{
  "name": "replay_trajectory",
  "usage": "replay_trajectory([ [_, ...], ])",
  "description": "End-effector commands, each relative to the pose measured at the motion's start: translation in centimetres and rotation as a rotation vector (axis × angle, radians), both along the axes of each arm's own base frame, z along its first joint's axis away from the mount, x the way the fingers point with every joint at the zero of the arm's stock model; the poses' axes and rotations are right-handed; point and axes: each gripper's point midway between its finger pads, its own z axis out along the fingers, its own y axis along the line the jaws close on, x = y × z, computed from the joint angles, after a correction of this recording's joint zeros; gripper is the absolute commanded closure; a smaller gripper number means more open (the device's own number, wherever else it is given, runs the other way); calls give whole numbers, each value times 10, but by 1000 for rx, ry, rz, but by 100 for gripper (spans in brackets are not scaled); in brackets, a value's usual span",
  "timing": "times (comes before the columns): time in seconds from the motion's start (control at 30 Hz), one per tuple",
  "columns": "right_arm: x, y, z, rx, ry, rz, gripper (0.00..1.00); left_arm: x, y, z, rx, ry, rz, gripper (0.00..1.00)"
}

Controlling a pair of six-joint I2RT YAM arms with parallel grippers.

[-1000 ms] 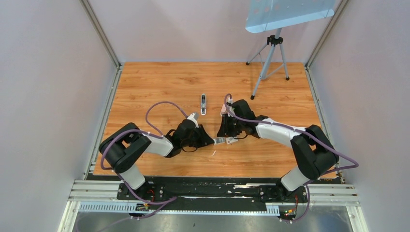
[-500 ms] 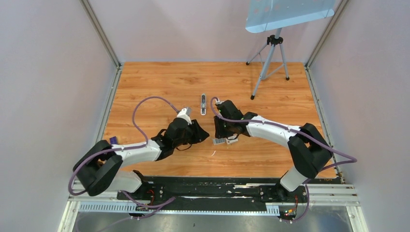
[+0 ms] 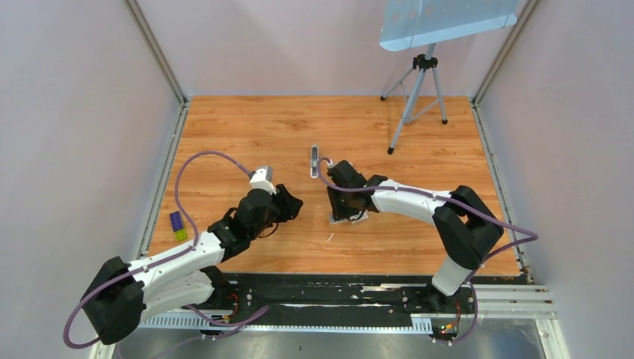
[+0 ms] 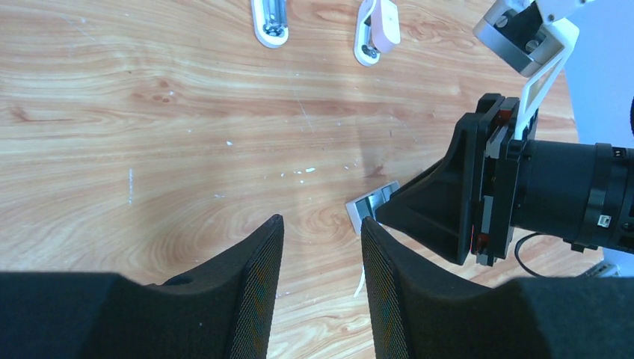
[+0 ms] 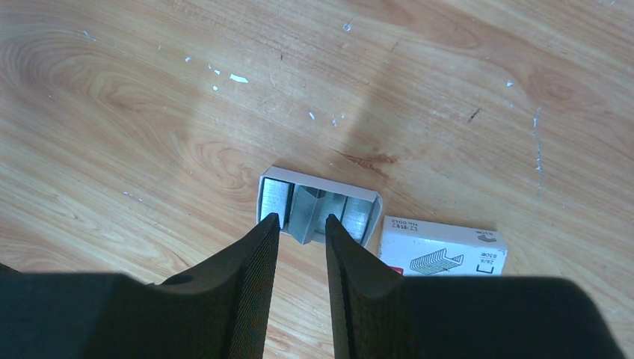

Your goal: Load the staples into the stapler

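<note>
From above, the right pincer (image 5: 300, 220) covered the small white tray (image 5: 321, 183), so the staples (image 5: 306, 213) showed only in the wrist views. In the right one a grey strip stood tilted in the middle of the tray, between flatter stacks on either side. The pincer was narrow, one finger on each side of that strip, and I could not tell whether it pressed on it. The near ends of the tray and strip showed between the fingers. Just right of the tray lay a white box (image 5: 441, 254) with a drawing of a staple strip; its small print was too fine to read. The left pincer (image 4: 321, 221) hung low over bare wood, slightly parted with nothing in it, apart from the right one. The stapler (image 3: 315, 161) lay flat beyond both pincers, metal channel up, its far end cut off in the left wrist view. A pink piece (image 4: 385, 21) lay just beside it. The desk (image 3: 247, 134) was bare wood toward its far edge, a small purple and green block lay near its left edge, and a tripod (image 3: 415, 97) stood at the far right.
</note>
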Motion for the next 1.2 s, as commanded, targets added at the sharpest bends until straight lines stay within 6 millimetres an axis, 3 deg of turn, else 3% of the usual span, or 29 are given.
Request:
replay_trajectory([
  [0.0,-1,3,-5,-40,2,19,67,-1,20,-12,76,3,51,54],
  [0.27,2,-3,-13,-87,-13,4,68,-2,18,-17,74,16,47,54],
  [1.17,2,-4,-11,-134,-40,26,71,-2,19,-21,84,20,47,52],
])
